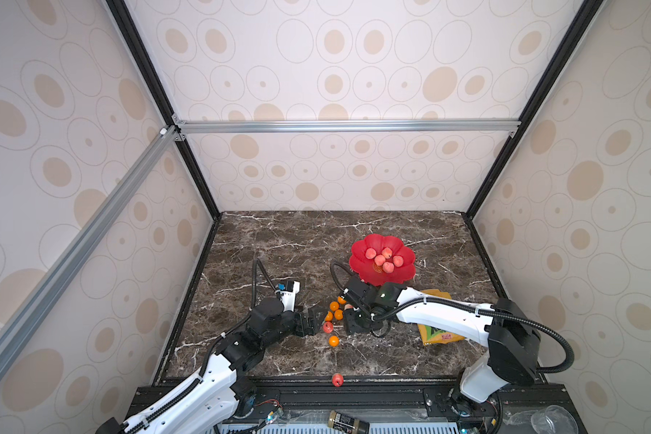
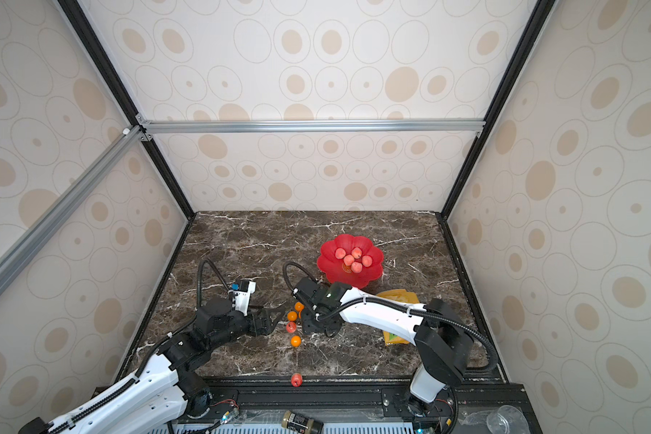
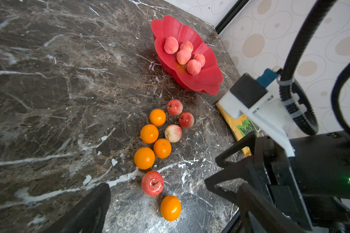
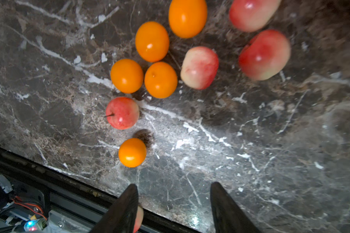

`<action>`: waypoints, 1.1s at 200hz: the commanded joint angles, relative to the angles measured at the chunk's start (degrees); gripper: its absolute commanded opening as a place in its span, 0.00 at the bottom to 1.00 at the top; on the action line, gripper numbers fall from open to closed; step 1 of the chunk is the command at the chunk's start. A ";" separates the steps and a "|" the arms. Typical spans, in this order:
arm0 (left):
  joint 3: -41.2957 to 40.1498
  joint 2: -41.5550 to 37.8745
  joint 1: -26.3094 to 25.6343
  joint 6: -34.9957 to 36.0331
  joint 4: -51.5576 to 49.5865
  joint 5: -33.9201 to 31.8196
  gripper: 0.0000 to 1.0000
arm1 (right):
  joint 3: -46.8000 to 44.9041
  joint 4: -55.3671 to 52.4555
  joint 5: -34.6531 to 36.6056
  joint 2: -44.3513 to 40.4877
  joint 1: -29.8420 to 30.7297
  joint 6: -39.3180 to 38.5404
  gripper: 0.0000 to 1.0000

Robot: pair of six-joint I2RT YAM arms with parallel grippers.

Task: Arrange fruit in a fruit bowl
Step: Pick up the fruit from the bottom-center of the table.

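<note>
The red fruit bowl (image 1: pixel 382 280) (image 3: pixel 208 80) stands right of centre with several pink peaches (image 1: pixel 379 259) in it. Loose fruit (image 1: pixel 333 311) (image 3: pixel 162 148), orange and pink-red, lies in a cluster on the marble between my two grippers. One orange (image 1: pixel 333 341) (image 4: pixel 132 152) lies apart, nearer the front. A red fruit (image 1: pixel 337 379) rests on the front rail. My left gripper (image 1: pixel 315 319) (image 3: pixel 175 198) is open wide just left of the cluster. My right gripper (image 1: pixel 355 326) (image 4: pixel 174 193) hangs open just right of it, nothing between its fingers.
A yellow-green snack bag (image 1: pixel 438 332) (image 3: pixel 240 125) lies partly under my right arm, in front of the bowl. The black front rail (image 1: pixel 373 390) borders the table. Beyond it lie a small bottle (image 1: pixel 348 422) and a clear cup (image 1: pixel 553 421). Patterned walls close in three sides.
</note>
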 commanded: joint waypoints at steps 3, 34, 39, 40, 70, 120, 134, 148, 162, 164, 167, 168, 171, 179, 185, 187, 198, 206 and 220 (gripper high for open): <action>-1.56 -2.43 0.09 -3.81 -3.75 1.22 0.99 | 1.38 -1.08 -0.19 2.86 3.85 4.60 0.60; -2.13 -4.75 0.17 -4.59 -5.24 -0.10 0.99 | 2.39 -1.34 0.44 4.64 8.02 7.20 0.59; -2.16 -4.93 0.10 -4.88 -5.71 -0.52 0.99 | 2.46 -1.36 0.64 4.75 8.60 7.62 0.59; -2.16 -4.97 0.10 -4.94 -5.74 -0.68 0.99 | 2.48 -1.41 0.62 4.79 8.71 7.69 0.59; -2.98 -6.18 0.26 -7.55 -8.02 -4.49 0.99 | 2.97 -2.24 1.04 5.25 12.17 9.62 0.58; -4.79 -8.08 1.20 -8.81 -7.36 -4.98 0.99 | 3.70 -2.98 -1.28 7.80 15.79 10.94 0.58; -4.55 -8.02 1.28 -8.46 -7.66 -5.15 0.99 | 4.39 -3.77 -1.92 8.62 16.40 11.04 0.58; -4.53 -8.01 1.41 -8.33 -7.89 -5.37 0.99 | 4.52 -4.00 -2.30 9.04 16.90 11.34 0.57; -4.62 -8.01 1.50 -8.18 -7.89 -5.33 0.99 | 4.38 -3.83 -2.52 9.10 17.22 11.74 0.56; -4.69 -8.02 1.46 -8.16 -7.88 -5.33 0.99 | 4.42 -3.72 -2.55 9.11 17.27 11.79 0.56; -4.71 -8.02 1.50 -8.12 -7.96 -5.33 0.99 | 4.43 -3.74 -2.63 9.14 17.34 11.81 0.56; -4.71 -8.01 1.46 -8.09 -7.96 -5.33 0.99 | 4.43 -3.69 -2.68 9.14 17.39 11.81 0.56; -4.79 -8.06 1.50 -8.10 -8.01 -5.40 0.99 | 4.40 -3.66 -2.81 9.21 17.43 11.86 0.56; -4.93 -8.00 1.54 -8.13 -7.90 -5.42 0.99 | 4.43 -3.65 -3.00 9.29 17.45 11.91 0.56; -5.02 -7.94 1.51 -8.15 -7.73 -5.33 0.99 | 4.35 -3.64 -3.00 9.40 17.61 12.05 0.56; -5.05 -7.94 1.53 -8.22 -7.67 -5.26 0.99 | 4.32 -3.60 -3.07 9.38 17.61 12.00 0.56; -5.23 -7.92 1.59 -8.29 -7.31 -4.98 0.99 | 4.27 -3.43 -3.33 9.55 17.71 12.16 0.56; -5.32 -8.00 1.53 -8.29 -7.27 -4.81 0.99 | 4.21 -3.28 -3.60 9.66 17.71 12.17 0.56; -5.32 -7.97 1.62 -8.33 -7.26 -4.89 0.99 | 4.16 -3.00 -3.95 9.90 17.70 12.27 0.56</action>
